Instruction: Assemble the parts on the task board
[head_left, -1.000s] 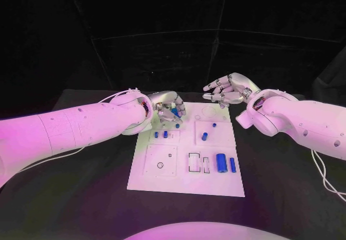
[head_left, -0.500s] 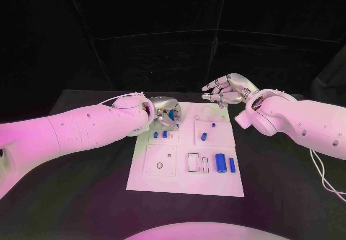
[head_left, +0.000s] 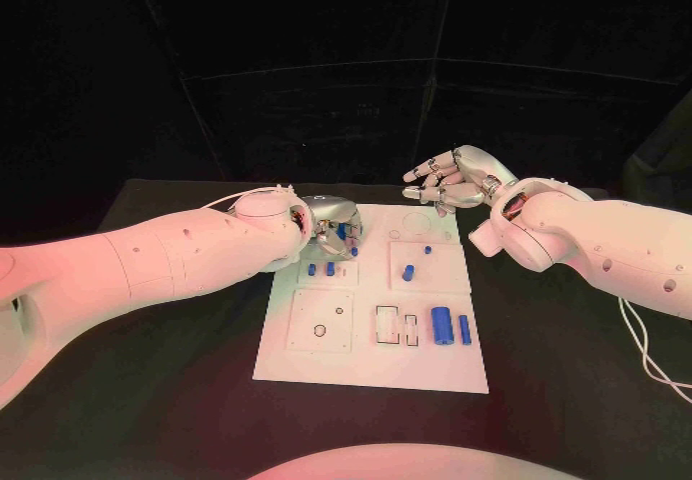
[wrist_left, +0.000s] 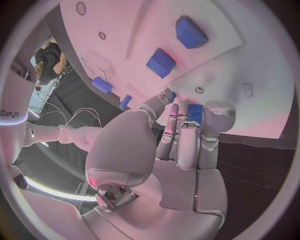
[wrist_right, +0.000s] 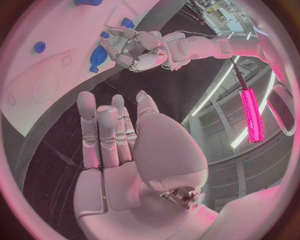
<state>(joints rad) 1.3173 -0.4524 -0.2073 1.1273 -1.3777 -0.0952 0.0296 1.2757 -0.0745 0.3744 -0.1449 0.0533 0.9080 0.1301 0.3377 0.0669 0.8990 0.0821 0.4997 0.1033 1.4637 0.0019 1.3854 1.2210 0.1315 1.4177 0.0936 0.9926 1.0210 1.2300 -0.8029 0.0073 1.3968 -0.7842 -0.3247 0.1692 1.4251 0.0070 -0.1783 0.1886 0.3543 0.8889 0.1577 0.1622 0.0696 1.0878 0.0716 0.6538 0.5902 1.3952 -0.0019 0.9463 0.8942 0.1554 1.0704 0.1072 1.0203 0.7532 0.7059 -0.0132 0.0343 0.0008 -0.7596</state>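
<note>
Left robot hand (head_left: 330, 226) lower over white task board (head_left: 372, 340).

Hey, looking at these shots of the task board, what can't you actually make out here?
- Head view: the left robot hand covers the task board's far left corner, hiding what lies under it.
- Left wrist view: a blue part sits between the fingers; its shape and grip are mostly hidden by them.
- Head view: the small holes and outlines on the board are too small to read.
- Right wrist view: the right robot hand blocks the table beneath it.
</note>
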